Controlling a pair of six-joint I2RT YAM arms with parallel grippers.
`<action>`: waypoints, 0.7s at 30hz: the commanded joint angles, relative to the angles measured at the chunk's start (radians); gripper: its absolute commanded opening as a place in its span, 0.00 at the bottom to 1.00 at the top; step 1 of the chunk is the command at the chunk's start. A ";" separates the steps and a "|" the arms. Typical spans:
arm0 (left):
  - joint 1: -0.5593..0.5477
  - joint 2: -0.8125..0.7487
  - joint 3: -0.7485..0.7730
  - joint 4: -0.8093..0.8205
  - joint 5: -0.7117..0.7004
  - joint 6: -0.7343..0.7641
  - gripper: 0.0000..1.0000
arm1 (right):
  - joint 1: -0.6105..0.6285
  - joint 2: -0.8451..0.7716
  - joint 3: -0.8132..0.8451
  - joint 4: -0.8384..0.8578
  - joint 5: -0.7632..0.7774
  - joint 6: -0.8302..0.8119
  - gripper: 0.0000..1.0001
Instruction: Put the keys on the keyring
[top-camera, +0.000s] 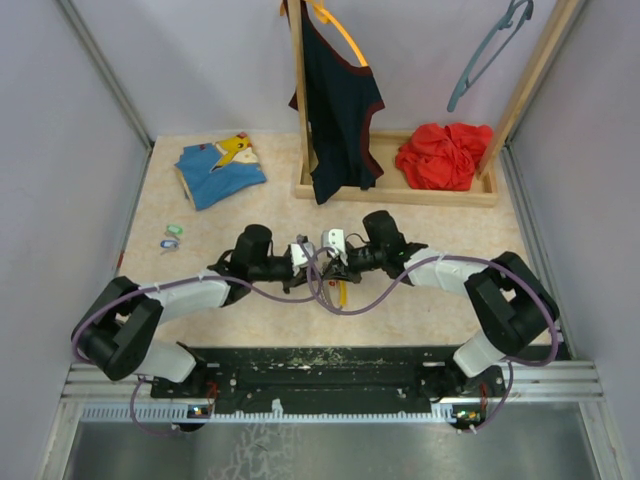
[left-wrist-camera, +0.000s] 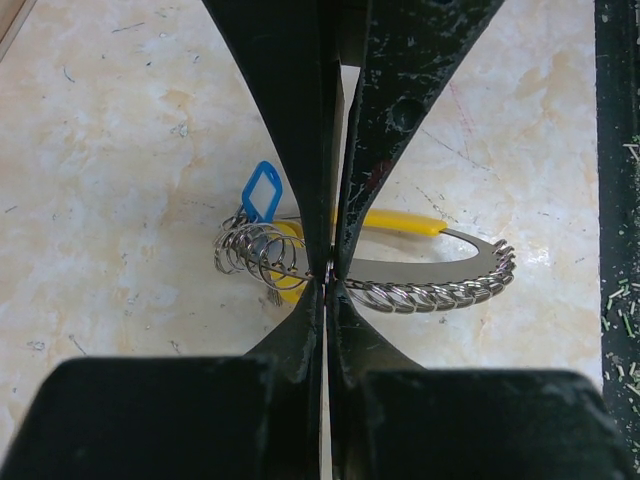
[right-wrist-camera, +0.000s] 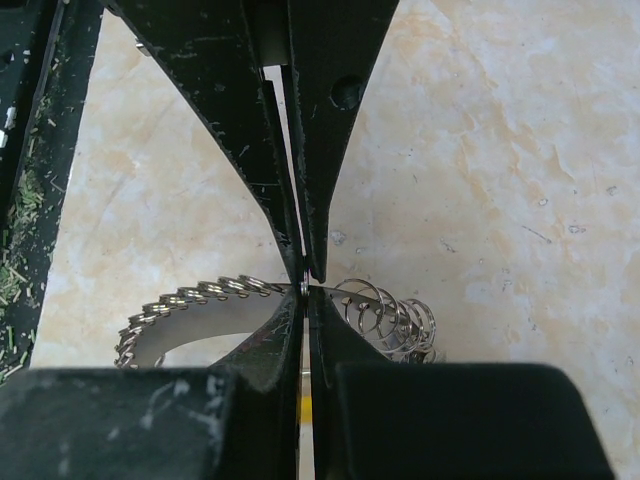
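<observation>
Thin grey metal wire keyring (left-wrist-camera: 430, 268), bearing coiled wire loops and a yellow plastic tag (left-wrist-camera: 400, 220), held above the centre of the pale marbled tabletop (left-wrist-camera: 120, 150) between the two arms. Left gripper (left-wrist-camera: 330, 268): jaws fully closed, pinching the ring's flat band. Right gripper (right-wrist-camera: 305, 285): jaws closed on the same band from the opposite side. Tiny mint-green-headed key (top-camera: 174, 230) and tiny blue-headed key (top-camera: 168, 243) lie just beside each other near the table's left edge, well apart from the ring. Beyond: blue-and-yellow garment (top-camera: 220, 170); red cloth (top-camera: 445, 155) in a wooden tray (top-camera: 400, 192).
</observation>
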 joint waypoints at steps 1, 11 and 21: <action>-0.011 -0.018 0.042 -0.001 0.010 0.004 0.00 | 0.014 -0.001 0.049 0.010 -0.025 -0.019 0.00; -0.011 -0.125 -0.025 0.161 -0.396 -0.267 0.57 | -0.013 -0.064 -0.014 0.120 0.027 0.129 0.00; 0.044 -0.128 0.104 -0.013 -0.654 -0.567 0.86 | -0.033 -0.152 -0.209 0.510 0.093 0.364 0.00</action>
